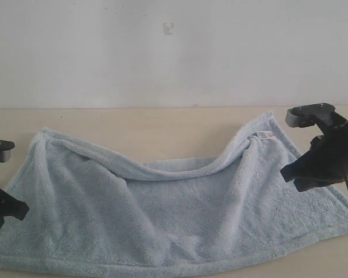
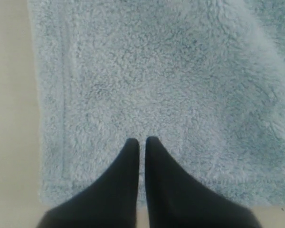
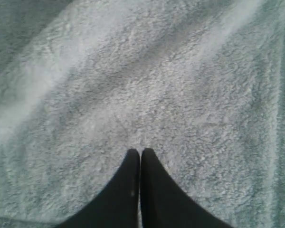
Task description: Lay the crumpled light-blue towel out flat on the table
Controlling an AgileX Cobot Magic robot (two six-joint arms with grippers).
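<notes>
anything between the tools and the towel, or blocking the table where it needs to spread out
Nothing visible. The left tool and right tool, both shut, sit directly over the towel with no object between, and the visible table around it shows only bare surface.

in both wrist views the towel [image 2: 171,85] runs out of frame so you only get a patch of it, and i can't tell if the left claw [image 2: 141,141] or right claw [image 3: 140,152] has any cloth pinched between those pressed-together tips. exterior view chops most of the left arm off at its left edge and the right arm at the right edge, plus the towel's near left corner slips out of frame. the white tag [image 1: 265,135] is too small to read.
</notes>
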